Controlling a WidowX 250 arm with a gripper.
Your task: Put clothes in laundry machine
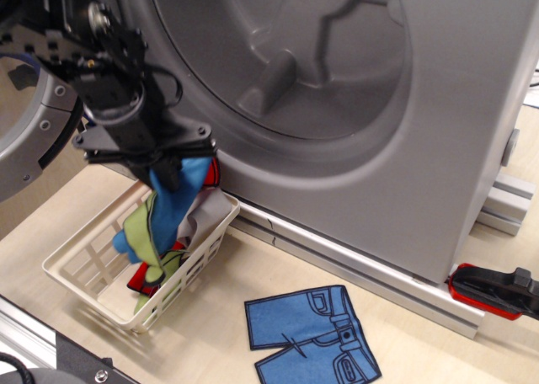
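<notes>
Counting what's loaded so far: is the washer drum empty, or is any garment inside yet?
Empty as far as visible: the drum shows only bare grey ribs. The gripper holds a blue garment above the basket.

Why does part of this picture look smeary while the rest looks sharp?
In the only view, observation.image, the claw and the blue garment hanging from it are motion-blurred; the blue shorts on the table and the laundry machine look crisp, under soft, even light with faint shadows.
</notes>
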